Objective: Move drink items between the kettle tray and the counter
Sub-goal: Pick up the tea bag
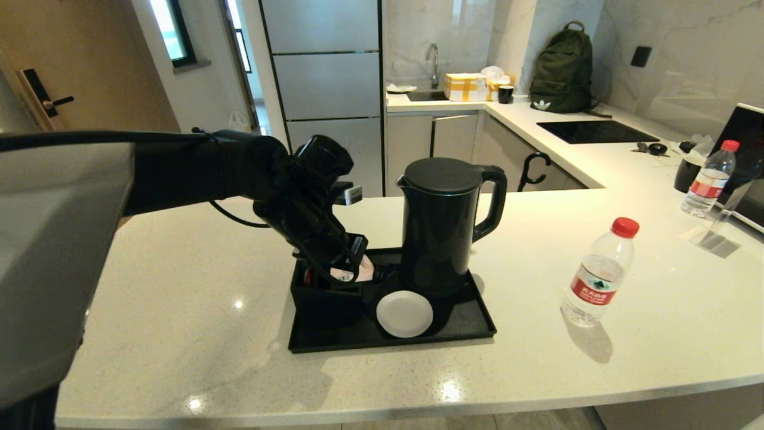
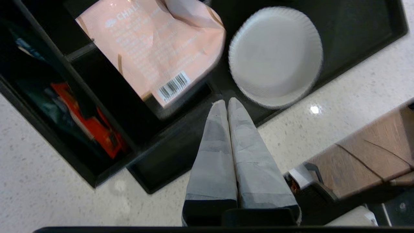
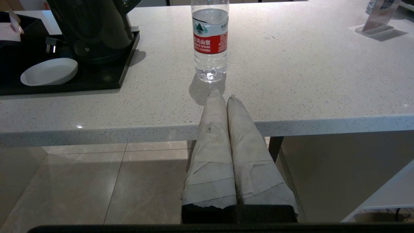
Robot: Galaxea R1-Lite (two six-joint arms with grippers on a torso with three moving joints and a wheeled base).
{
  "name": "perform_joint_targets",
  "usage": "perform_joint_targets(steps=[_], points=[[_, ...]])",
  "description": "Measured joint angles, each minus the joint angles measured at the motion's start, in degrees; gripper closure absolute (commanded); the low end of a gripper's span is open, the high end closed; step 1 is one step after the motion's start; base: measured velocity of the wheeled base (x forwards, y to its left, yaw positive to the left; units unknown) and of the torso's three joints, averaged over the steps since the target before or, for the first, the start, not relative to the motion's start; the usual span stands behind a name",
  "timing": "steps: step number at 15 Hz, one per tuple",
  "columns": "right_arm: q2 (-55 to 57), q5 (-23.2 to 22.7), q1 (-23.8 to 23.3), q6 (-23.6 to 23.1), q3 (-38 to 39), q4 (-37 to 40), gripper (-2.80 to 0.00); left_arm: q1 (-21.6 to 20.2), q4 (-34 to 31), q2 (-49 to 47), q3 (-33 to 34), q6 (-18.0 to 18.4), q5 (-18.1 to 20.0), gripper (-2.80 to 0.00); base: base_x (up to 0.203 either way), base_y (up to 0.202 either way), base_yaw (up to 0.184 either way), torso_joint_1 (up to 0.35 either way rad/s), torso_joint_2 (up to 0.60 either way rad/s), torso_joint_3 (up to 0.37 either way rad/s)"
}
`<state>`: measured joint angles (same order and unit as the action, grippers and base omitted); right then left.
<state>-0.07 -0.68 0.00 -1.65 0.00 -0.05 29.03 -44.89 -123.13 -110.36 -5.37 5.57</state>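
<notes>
The pale pink tea sachet (image 2: 152,48) lies tilted over a compartment of the black box (image 2: 97,106) on the kettle tray (image 1: 453,325). My left gripper (image 2: 226,103) hovers just above the box's near wall, shut with nothing between its fingers, a short way from the sachet's barcode corner. The clear water bottle (image 1: 600,275) with red cap stands upright on the counter (image 1: 179,269), to the right of the tray. My right gripper (image 3: 223,95) is shut and empty, held low before the counter's front edge, pointing at the bottle (image 3: 210,38).
The tall black kettle (image 1: 441,227) stands on the tray, with a white paper dish (image 1: 404,313) in front of it. The box also holds red and dark packets (image 2: 93,126). A second bottle (image 1: 710,179) and a dark appliance stand at the far right.
</notes>
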Motion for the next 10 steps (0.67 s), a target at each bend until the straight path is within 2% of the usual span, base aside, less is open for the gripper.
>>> perform_joint_targets(steps=[2,3,6,10], points=[[0.0,0.0,0.0,0.0,0.0,-0.02,0.0,0.13,5.09,-1.51,-0.15,-3.11,-5.37,0.0,0.0,0.0,0.0,0.0,0.0,0.0],[0.0,0.02,0.0,0.0,0.0,0.0,0.0,0.18,5.87,-2.03,-0.17,-3.47,-6.3,-2.8,0.0,0.0,0.0,0.0,0.0,0.0],[0.0,0.02,0.0,0.0,0.0,-0.02,0.0,0.24,6.0,-2.75,-0.2,-3.5,-6.42,-2.8,0.0,0.0,0.0,0.0,0.0,0.0],[0.0,0.02,0.0,0.02,-0.02,-0.02,0.0,0.63,7.21,-2.97,-0.24,-6.22,-6.42,-2.8,0.0,0.0,0.0,0.0,0.0,0.0]])
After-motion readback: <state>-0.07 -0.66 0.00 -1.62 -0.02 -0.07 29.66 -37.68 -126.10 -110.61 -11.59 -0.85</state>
